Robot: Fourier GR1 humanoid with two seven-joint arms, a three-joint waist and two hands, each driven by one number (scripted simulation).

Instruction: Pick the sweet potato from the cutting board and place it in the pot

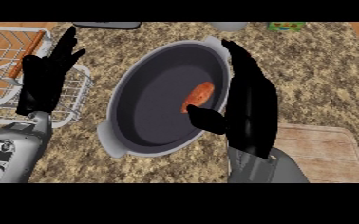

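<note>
Nearest the viewer, the right hand (249,109) rose from its grey forearm with its fingers (238,59) straight and extended away along the right rim of the pot (133,83), holding nothing; its thumb (207,119) jutted leftward over the pot's dark interior. The cutting board (319,152) lay just right of and below the palm, partly hidden by the forearm. The sweet potato (199,95) lay inside the pot, on its floor, immediately left of the fingers and just above the thumb tip, free of any grasp; contact with the thumb could not be determined. At the left side, the left hand (45,78) rested open, fingers up and relaxed, over a white wire rack (73,99), well apart from the sweet potato. Beyond the right fingertips, at the far edge, lay a grey object (228,26) and a green item (286,26).
</note>
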